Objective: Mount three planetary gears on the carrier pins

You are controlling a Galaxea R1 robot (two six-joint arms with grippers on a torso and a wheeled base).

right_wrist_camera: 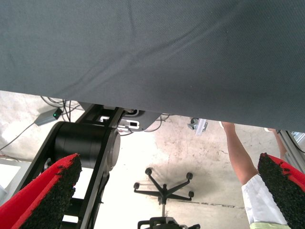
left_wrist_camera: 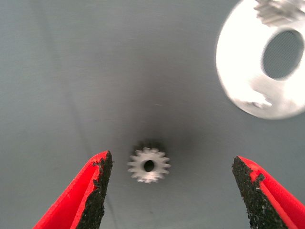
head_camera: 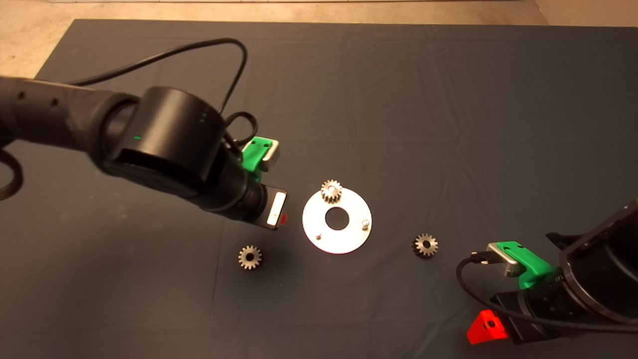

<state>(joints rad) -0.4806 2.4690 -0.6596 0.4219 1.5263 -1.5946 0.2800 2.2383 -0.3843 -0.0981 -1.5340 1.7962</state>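
A shiny round plate point(head_camera: 349, 239) with a central hole lies mid-mat. One planetary gear point(head_camera: 331, 191) sits on its far pin. Two carrier pins stand bare, one point(head_camera: 365, 224) on the right and one point(head_camera: 317, 235) at the near left. A second gear point(head_camera: 249, 257) lies loose on the mat left of the plate, and a third point(head_camera: 425, 245) lies to its right. My left gripper point(head_camera: 276, 214) hovers just left of the plate. In the left wrist view it point(left_wrist_camera: 171, 191) is open and empty, with the loose gear point(left_wrist_camera: 148, 165) on the mat between its fingers and the plate point(left_wrist_camera: 243, 62) beyond.
My right gripper point(head_camera: 491, 324) waits at the mat's lower right, open and empty in the right wrist view point(right_wrist_camera: 167, 191). That view looks past the mat edge at the floor, an office chair base point(right_wrist_camera: 163, 188) and a person's arm point(right_wrist_camera: 243, 167).
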